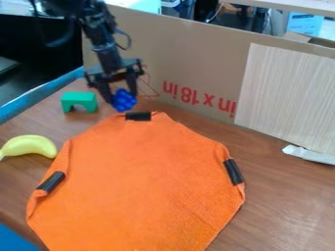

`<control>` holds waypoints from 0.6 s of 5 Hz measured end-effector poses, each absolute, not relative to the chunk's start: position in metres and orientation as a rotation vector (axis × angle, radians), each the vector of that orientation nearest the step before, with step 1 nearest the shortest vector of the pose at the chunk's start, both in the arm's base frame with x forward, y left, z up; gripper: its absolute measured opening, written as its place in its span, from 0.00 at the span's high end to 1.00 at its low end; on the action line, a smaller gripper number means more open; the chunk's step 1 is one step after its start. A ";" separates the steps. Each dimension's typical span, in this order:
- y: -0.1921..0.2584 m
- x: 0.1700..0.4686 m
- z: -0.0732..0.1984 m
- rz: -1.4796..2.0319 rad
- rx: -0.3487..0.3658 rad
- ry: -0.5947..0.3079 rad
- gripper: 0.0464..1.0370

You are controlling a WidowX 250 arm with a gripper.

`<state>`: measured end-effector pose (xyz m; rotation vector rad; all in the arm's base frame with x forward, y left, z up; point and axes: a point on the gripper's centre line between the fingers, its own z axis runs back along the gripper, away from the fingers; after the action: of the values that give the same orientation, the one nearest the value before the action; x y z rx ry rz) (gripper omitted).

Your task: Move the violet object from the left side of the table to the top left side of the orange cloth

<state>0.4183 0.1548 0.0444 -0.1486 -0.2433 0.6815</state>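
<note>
The gripper (122, 97) hangs at the upper left, just beyond the top edge of the orange cloth (140, 186). Between its two fingers is a bumpy blue-violet object (124, 100), held with one finger on each side. The object is close to the black tape at the cloth's top edge, slightly to its left; whether it touches the table cannot be told. The cloth lies spread on the brown table, with black tape pieces at its edges.
A green arch block (79, 101) stands left of the gripper. A yellow banana (29, 146) lies at the left edge. Behind the table runs a cardboard wall (196, 54); a white strip (309, 154) lies at the right.
</note>
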 end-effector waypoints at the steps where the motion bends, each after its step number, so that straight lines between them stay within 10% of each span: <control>1: 0.125 0.427 0.038 0.629 -0.133 -0.240 0.31; 3: 0.101 0.424 0.024 0.594 -0.124 -0.220 0.31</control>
<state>0.4245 0.1005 0.0238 -0.1237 -0.2197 0.5941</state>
